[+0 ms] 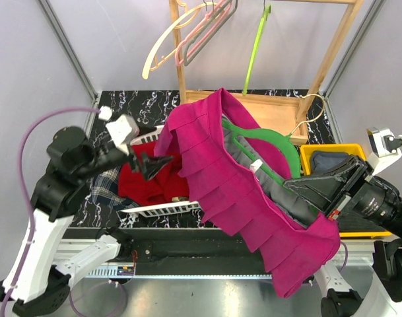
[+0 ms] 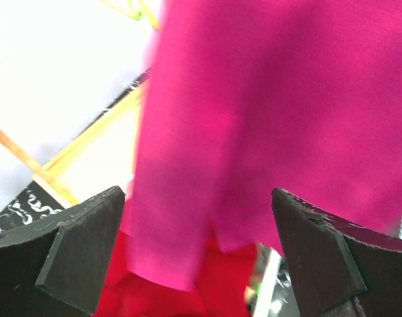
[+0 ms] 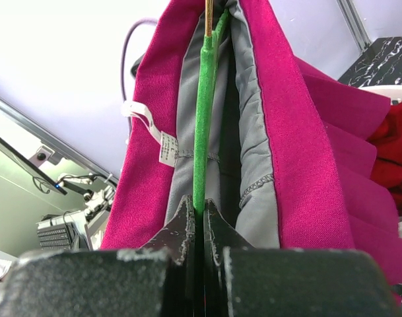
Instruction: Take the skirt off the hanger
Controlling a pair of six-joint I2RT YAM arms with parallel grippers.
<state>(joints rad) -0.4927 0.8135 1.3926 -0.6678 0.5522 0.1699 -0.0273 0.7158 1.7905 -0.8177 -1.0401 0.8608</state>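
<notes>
1. The right gripper [image 3: 199,206] is working above the near right part of the table [image 1: 121,105]. Its jaws are pressed together and pinching the lower arm of the green hanger [image 3: 202,119].
2. The skirt [image 1: 247,205] is hanging over that hanger, raised clear of the table. Its pleated hem is drooping past the near edge on the right. Its other end is rising toward the middle of the table. The right wrist view is showing the grey lining and a white label [image 3: 166,146].
3. The left gripper [image 2: 197,198] is standing spread wide and facing the left edge of the skirt. Fabric is lying just ahead of the gap between the fingers. Whether either pad is touching it cannot be told.
4. A white basket [image 1: 162,209] holding a red garment [image 1: 154,181] is sitting below the skirt on the left half of the table.
5. A yellow bin [image 1: 311,153] is sitting at the right edge. A wooden rack [image 1: 323,72] carrying empty hangers [image 1: 187,36] is standing at the far edge.
6. Step in hand, as judged: one arm is steadying the hanger while the other is lining up to take hold of the cloth. The skirt is not yet off.
7. Next move, as judged: the left jaws need to advance and close on fabric alone, not on the hanger arm. The cloth then needs drawing off along the hanger, away from the right gripper, while that grip is holding firm.
</notes>
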